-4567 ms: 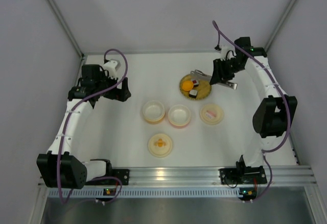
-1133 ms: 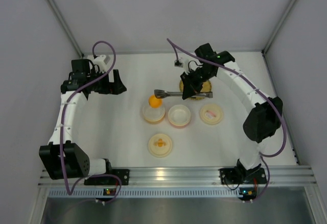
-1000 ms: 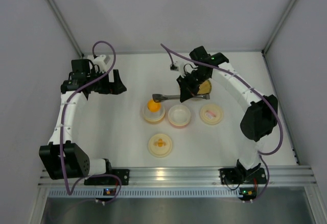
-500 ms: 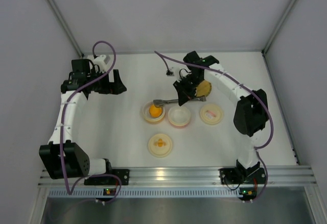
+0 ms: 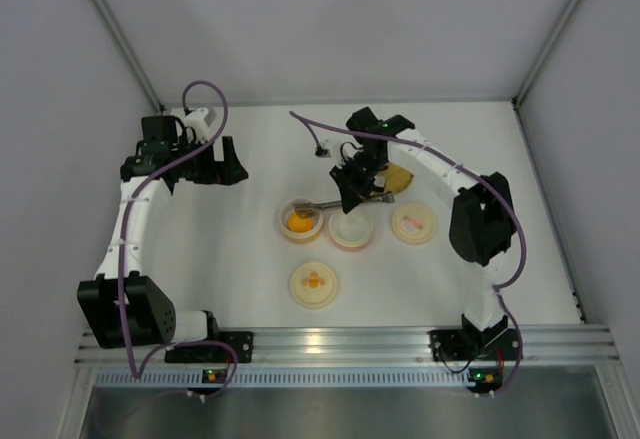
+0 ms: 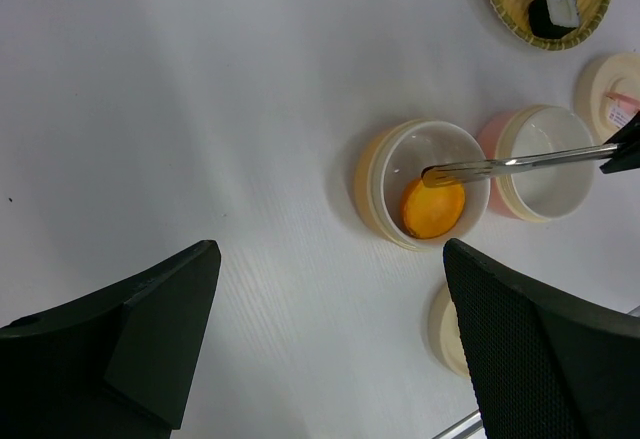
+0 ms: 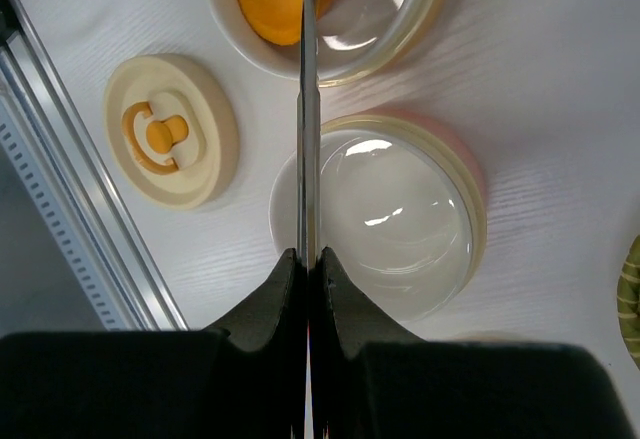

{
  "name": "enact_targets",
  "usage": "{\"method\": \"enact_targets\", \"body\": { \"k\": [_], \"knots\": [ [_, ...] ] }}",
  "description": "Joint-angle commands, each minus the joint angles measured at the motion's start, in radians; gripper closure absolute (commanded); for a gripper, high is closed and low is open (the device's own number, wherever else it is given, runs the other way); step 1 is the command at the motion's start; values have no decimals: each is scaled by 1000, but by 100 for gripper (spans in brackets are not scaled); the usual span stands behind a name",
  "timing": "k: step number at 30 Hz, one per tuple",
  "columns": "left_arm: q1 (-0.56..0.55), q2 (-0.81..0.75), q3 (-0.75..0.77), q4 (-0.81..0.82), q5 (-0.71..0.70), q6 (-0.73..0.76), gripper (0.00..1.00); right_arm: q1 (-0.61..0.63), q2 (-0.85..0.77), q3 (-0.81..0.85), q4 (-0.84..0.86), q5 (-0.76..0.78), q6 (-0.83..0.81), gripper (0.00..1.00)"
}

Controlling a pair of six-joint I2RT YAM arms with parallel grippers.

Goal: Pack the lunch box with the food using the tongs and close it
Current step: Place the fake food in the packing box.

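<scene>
The right gripper (image 7: 308,271) squeezes the silver tongs (image 6: 520,162) nearly together, tips over the yellow lunch-box bowl (image 6: 372,184) holding the orange ball (image 6: 432,209); whether they pinch it is unclear.

The top camera sits high behind the arm bases, looking down and forward over the whole table (image 5: 250,259) from far off; the left wrist camera looks down from middling height onto the yellow bowl (image 6: 375,179) and pink bowl (image 6: 492,149) (its own dark fingers (image 6: 130,329) frame the bottom corners); the right wrist camera hangs very close, sighting along the tongs (image 7: 308,109) over the same two bowls; all three share both bowls and the tongs; the cream lid (image 7: 170,129) shows whole in the top and right wrist views
</scene>
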Motion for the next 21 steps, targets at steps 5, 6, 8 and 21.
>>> {"method": "enact_targets", "body": {
  "k": [5,6,8,21],
  "knots": [
    [0,4,-6,38,28,15,2,34,30,28,51,-2,-4,88],
    [2,6,-8,38,28,16,2,34,33,31,51,-1,-2,85],
    [2,7,-8,38,28,18,2,37,36,41,51,5,-1,80],
    [2,-13,8,15,29,25,2,37,17,130,10,22,15,59]
  ]
}}
